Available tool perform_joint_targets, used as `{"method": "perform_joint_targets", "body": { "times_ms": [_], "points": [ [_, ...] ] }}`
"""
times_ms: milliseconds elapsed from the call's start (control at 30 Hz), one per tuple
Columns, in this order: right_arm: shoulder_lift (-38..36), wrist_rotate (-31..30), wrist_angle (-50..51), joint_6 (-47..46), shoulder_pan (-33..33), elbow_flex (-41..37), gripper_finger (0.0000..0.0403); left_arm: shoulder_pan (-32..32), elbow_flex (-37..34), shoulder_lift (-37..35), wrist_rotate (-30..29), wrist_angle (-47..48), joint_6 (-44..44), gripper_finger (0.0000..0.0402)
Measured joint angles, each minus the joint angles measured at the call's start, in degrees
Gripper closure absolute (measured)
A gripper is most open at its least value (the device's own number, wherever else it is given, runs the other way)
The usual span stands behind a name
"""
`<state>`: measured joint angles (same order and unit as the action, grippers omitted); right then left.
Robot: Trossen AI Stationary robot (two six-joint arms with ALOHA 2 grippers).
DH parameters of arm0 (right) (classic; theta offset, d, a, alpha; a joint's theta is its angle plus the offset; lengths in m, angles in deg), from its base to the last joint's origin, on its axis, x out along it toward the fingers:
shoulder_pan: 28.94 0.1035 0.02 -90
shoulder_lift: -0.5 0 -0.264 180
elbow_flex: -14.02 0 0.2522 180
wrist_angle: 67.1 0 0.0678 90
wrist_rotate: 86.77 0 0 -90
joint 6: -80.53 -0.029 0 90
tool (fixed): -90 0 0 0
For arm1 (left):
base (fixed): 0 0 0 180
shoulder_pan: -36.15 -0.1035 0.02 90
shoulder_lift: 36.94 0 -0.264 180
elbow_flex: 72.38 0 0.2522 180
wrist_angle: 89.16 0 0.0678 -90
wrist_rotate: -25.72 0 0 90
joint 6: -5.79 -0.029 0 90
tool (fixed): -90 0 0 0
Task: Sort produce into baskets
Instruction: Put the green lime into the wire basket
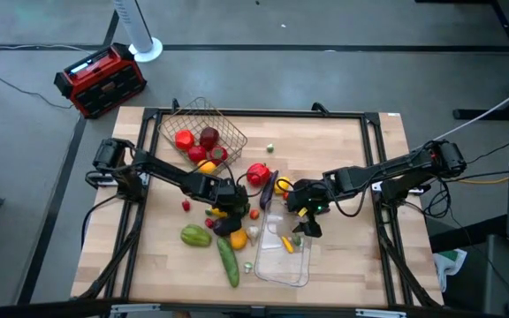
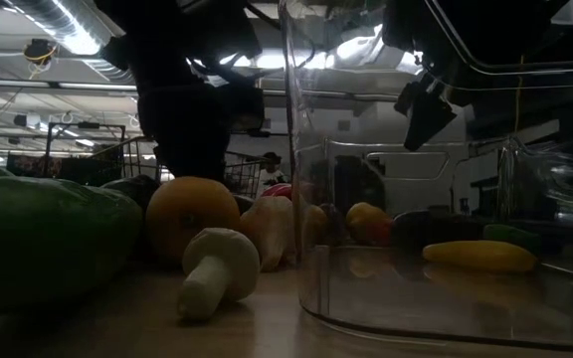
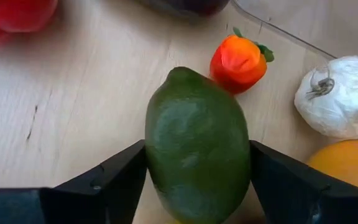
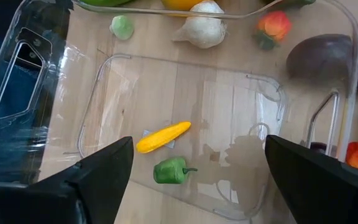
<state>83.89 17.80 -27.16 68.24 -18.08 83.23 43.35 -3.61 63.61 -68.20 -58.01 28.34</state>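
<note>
My left gripper (image 1: 224, 214) is closing on a dark green lime-like fruit (image 3: 196, 146) near the table's middle, beside a small orange-red fruit (image 3: 238, 61) and a white garlic bulb (image 3: 340, 96). My right gripper (image 1: 303, 225) is open and empty above the clear plastic tray (image 1: 300, 274), which holds a yellow piece (image 4: 162, 137) and a small green pepper (image 4: 169, 170). The bronze wire basket (image 1: 228, 128) at the far left holds red fruits (image 1: 197, 141) and one yellow fruit. A green squash (image 1: 195, 236), a cucumber (image 1: 228, 262) and an orange (image 1: 237, 239) lie on the table. My left gripper has the green fruit between its two fingers, one finger (image 3: 120, 177) on each long side (image 3: 157, 155), with the fruit's pointed end facing away from the wrist. The fingers lie along the fruit. Whether the fruit rests on the table or is lifted, I cannot tell.
A red pepper (image 1: 256, 174) and a purple eggplant (image 1: 268, 190) lie between the basket and the tray. A small red fruit (image 1: 186, 206) lies left of my left gripper. A red-and-black box (image 1: 100, 79) stands on the floor beyond the table's far left corner.
</note>
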Motion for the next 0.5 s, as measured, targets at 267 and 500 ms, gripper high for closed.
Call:
{"method": "perform_joint_targets", "body": {
  "times_ms": [267,500],
  "points": [
    [0.0,-2.3,7.5,3.3,0.0,6.5,0.0042,-0.1,1.6,-0.5,0.5,1.5,0.3,0.0203],
    [0.0,-14.5,13.5,9.4,-0.2,11.1,0.0042,-1.7,8.6,-5.3,0.6,12.6,-0.5,0.0183]
  ]
}}
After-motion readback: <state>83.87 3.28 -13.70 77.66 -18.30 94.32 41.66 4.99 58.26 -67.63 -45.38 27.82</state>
